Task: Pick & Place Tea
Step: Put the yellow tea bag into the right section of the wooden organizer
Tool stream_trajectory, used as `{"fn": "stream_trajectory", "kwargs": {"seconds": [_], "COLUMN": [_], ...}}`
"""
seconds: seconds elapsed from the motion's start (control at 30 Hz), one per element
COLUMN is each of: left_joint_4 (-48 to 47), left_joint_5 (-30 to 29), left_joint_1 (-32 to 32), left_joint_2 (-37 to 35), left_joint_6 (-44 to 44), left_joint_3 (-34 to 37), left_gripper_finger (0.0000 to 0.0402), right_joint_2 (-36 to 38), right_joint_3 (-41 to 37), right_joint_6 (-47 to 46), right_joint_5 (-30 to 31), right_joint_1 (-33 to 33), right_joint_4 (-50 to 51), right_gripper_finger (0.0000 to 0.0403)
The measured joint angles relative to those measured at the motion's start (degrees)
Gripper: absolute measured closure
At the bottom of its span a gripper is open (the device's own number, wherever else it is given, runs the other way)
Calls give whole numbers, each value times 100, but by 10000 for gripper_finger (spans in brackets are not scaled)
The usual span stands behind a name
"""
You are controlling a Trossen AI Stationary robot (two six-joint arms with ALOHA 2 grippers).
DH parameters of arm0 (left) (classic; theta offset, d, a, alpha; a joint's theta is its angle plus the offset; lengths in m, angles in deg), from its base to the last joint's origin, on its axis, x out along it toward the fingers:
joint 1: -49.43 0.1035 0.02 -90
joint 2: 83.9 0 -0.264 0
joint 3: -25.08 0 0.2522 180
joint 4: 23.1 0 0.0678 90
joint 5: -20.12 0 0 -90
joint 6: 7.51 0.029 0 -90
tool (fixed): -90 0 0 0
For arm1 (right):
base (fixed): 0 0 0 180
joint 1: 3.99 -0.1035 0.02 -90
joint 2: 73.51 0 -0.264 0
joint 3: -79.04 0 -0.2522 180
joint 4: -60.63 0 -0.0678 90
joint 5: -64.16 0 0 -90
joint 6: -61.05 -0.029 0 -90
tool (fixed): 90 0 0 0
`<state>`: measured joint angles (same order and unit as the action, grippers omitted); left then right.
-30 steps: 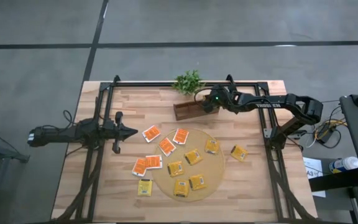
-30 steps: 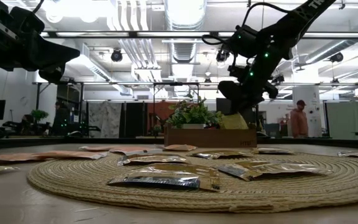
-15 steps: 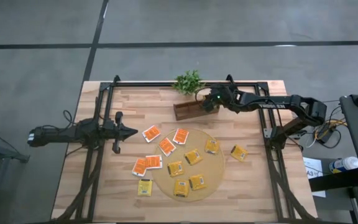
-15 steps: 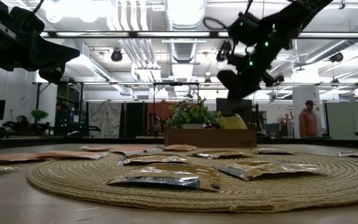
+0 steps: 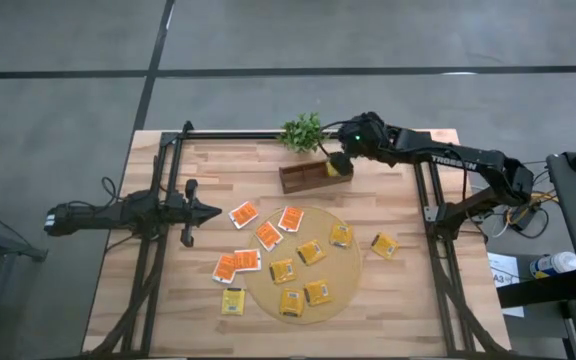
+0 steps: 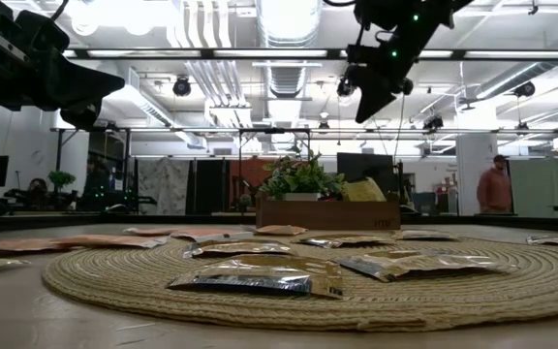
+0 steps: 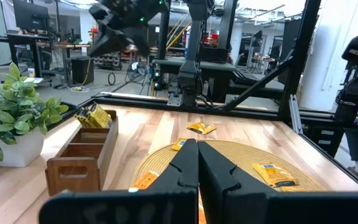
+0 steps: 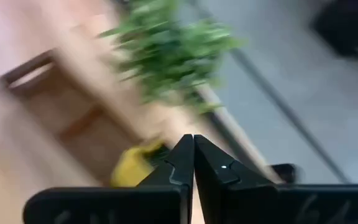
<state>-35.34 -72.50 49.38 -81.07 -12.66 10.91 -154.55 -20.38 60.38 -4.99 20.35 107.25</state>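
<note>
Overhead, the right gripper (image 5: 339, 157) hangs clenched and empty over the wooden box (image 5: 303, 178), a yellow tea packet (image 5: 335, 169) inside its right end. Low down, packets (image 6: 243, 280) cover the round mat (image 6: 453, 291). Meanwhile, the left gripper (image 7: 197, 163) waits pinched shut, holding nothing.

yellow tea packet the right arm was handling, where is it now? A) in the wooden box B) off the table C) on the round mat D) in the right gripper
A: the yellow packet sits in the right end of the wooden box, and the right gripper is shut with nothing in it, raised above the box.
</note>
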Motion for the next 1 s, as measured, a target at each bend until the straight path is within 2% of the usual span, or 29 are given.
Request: {"fn": "stream_trajectory", "kwargs": {"seconds": [0.1,0.37,0.57,0.77,1.0], "left_joint_4": [0,2,2,2,4], "left_joint_5": [-1,1,0,1,-1], "left_joint_1": [2,2,0,0,0], "left_joint_2": [0,0,0,0,0], "left_joint_6": [0,1,1,1,0], "left_joint_3": [-1,0,1,0,0], "left_gripper_finger": [402,402,402,402,402], "right_joint_2": [-141,-744,-1205,-1468,-1625], "right_joint_3": [146,59,-7,-6,18], "right_joint_6": [71,389,880,1364,1661], "right_joint_5": [-651,-1454,-1559,-1941,-1942], "right_joint_1": [40,275,390,406,424], "right_joint_4": [293,816,958,1025,964], "right_gripper_finger": [395,395,395,395,395]}}
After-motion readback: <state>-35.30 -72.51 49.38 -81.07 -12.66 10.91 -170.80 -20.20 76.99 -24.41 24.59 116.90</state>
